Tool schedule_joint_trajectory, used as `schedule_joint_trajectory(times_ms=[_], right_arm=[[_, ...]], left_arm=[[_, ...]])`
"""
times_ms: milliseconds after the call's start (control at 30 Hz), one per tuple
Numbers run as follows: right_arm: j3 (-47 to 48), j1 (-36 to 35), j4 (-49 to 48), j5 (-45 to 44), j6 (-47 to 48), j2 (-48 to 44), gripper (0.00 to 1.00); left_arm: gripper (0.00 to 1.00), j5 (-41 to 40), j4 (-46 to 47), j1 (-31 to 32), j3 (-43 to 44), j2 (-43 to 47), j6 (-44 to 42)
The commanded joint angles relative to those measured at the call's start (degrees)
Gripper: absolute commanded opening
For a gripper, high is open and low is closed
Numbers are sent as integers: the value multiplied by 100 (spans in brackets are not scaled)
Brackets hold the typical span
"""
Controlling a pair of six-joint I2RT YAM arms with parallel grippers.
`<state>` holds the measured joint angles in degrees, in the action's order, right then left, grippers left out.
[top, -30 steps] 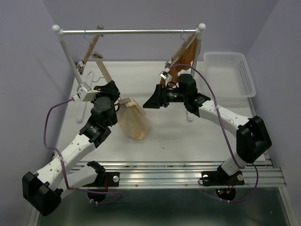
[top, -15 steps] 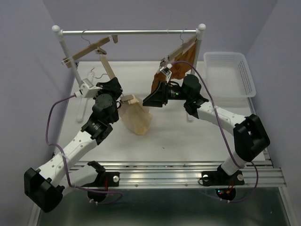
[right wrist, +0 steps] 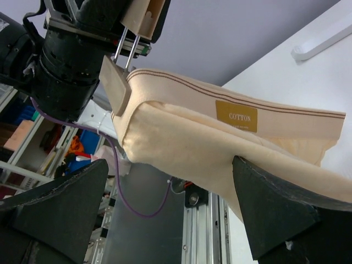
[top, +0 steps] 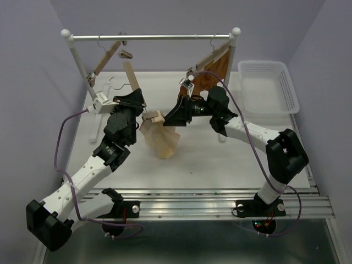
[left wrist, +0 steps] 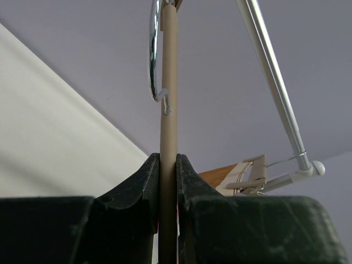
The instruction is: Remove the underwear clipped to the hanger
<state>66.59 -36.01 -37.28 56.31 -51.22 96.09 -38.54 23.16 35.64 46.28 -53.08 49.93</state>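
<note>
Since 1 second ago, the right gripper (top: 173, 113) has edged left and stands just beside the cloth. The empty wooden hanger (top: 107, 58) on the metal rail (top: 151, 37) has swung level and back to a steep tilt. The left gripper (left wrist: 168, 165) is clamped on the bar of the slim light-wood hanger (top: 130, 76), which slants from far left to near right. The right gripper's jaws are spread wide and hold nothing. The floppy pale cream underwear (top: 160, 140) hangs from the small clip (right wrist: 118, 82) at the hanger's near end, over the middle of the white table (top: 220, 159), between the 2 arms. It droops in soft folds, with a stitched waistband and a gold "COTTON" label (right wrist: 236, 116).
</note>
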Motion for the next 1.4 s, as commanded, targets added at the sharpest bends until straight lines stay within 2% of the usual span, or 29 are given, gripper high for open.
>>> schedule_joint_trajectory(times_ms=[0, 100, 467, 600, 767, 900, 1067, 1167, 1200, 1367], right_arm=[[337, -38, -709, 169, -194, 120, 100], [329, -38, -1490, 362, -607, 216, 100], [460, -143, -2363, 854, -1206, 392, 99], [531, -143, -2504, 978, -1338, 463, 86], [645, -196, -2434, 1039, -1390, 568, 77], [671, -196, -2416, 1031, -1408, 612, 58], [663, -196, -2381, 987, -1373, 577, 26], [680, -196, -2109, 995, -1181, 516, 13], [654, -196, -2047, 969, -1136, 489, 1], [575, -196, -1476, 934, -680, 305, 1]], left_arm=[[0, 180, 488, 31, -67, 149, 131], [0, 286, 505, 49, -84, 131, 175], [0, 277, 593, 75, -137, 52, 263], [0, 225, 637, 84, -154, 17, 289], [0, 312, 751, 92, -120, -106, 289], [0, 330, 813, 119, -119, -150, 263], [0, 295, 839, 136, -198, -80, 228], [0, 286, 840, 128, -242, -18, 219], [0, 304, 840, 128, -260, 8, 219], [0, 304, 796, 119, -357, 131, 227]])
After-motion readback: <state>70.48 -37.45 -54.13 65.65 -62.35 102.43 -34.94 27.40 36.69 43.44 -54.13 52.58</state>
